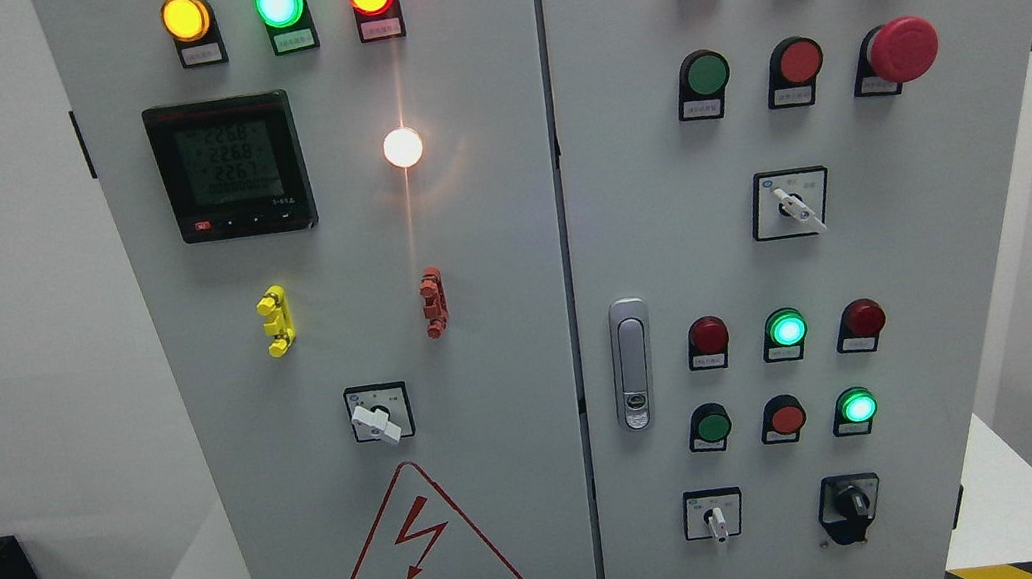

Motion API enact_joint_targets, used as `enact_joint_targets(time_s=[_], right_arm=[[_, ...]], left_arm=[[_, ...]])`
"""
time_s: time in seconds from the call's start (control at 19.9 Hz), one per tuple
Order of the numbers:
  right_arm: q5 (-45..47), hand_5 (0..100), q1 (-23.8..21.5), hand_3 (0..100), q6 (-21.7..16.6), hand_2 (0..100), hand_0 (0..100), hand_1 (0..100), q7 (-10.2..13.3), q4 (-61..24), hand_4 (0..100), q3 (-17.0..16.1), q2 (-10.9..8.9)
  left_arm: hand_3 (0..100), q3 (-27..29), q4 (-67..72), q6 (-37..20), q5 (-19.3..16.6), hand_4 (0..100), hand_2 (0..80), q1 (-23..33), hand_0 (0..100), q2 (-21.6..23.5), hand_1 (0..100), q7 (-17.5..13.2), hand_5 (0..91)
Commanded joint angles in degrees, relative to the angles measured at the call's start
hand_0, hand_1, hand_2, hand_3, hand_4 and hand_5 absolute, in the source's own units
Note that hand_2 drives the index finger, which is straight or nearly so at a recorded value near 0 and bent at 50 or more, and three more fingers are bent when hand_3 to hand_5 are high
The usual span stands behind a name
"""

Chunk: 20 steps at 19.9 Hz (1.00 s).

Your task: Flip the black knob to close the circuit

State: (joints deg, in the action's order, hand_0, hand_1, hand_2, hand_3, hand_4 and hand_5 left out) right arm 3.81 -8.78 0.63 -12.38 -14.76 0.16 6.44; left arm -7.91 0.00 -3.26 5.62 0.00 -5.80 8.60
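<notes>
No robot hand is seen in the head view, so the state of either one cannot be told. The task is judged to be at its very start: the approach is not yet made and nothing is touched.

The black knob (850, 505) is mounted at the lower right of the cabinet's right door (977, 265), just right of a white selector switch (715, 516) and below a lit green lamp (857, 406). It is set on a black base, well apart from the door latch (632, 364).

Its handle bar appears to be aligned near the vertical, so the long axis is read as running up and down, perhaps tilted slightly; the pointer end is too dark against the base to be told with certainty.

For the next move, a robot hand is judged to be needed at the knob, brought in square to the door face, with the fingers placed on either side of the bar. A twist about the axis pointing out of the door is then called for. The neighbouring lamps and buttons should be kept clear of.
</notes>
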Motion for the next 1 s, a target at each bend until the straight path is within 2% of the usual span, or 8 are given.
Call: enact_joint_targets(time_s=[0.0, 0.35, 0.5, 0.75, 0.8, 0.95], right_arm=[[1.2, 0, 0.3, 0, -0.1, 0, 0, 6, -0.1, 0.3, 0, 0.6, 0.07], [1.2, 0, 0.3, 0, -0.8, 0, 0, 6, -0.1, -0.2, 0, 0.5, 0.07], [1.0, 0, 0.3, 0, -3.4, 0, 0, 6, 0.2, -0.6, 0, 0.5, 0.07], [-2.7, 0, -0.2, 0, -3.6, 0, 0, 6, 0.5, -7.4, 0, 0.3, 0.33], [-4.1, 0, -0.4, 3, -3.5, 0, 0, 6, 0.5, -9.0, 0, 0.1, 0.33], [-6.7, 0, -0.4, 6, -3.6, 0, 0, 5, 0.5, -12.7, 0, -1.6, 0.33]], left_arm=[[0, 0.0, -1.7, 0.0, 0.0, 0, 0.0, 1.3, 12, 0.0, 56, 0.0, 0.0], [0, 0.0, -1.7, 0.0, 0.0, 0, 0.0, 1.3, 12, 0.0, 56, 0.0, 0.0], [0, 0.0, -1.7, 0.0, 0.0, 0, 0.0, 1.2, 12, 0.0, 56, 0.0, 0.0], [0, 0.0, -1.7, 0.0, 0.0, 0, 0.0, 1.3, 12, 0.0, 56, 0.0, 0.0], [0, 0.0, -1.7, 0.0, 0.0, 0, 0.0, 1.3, 12, 0.0, 56, 0.0, 0.0], [0, 0.0, -1.7, 0.0, 0.0, 0, 0.0, 1.3, 12, 0.0, 56, 0.0, 0.0]])
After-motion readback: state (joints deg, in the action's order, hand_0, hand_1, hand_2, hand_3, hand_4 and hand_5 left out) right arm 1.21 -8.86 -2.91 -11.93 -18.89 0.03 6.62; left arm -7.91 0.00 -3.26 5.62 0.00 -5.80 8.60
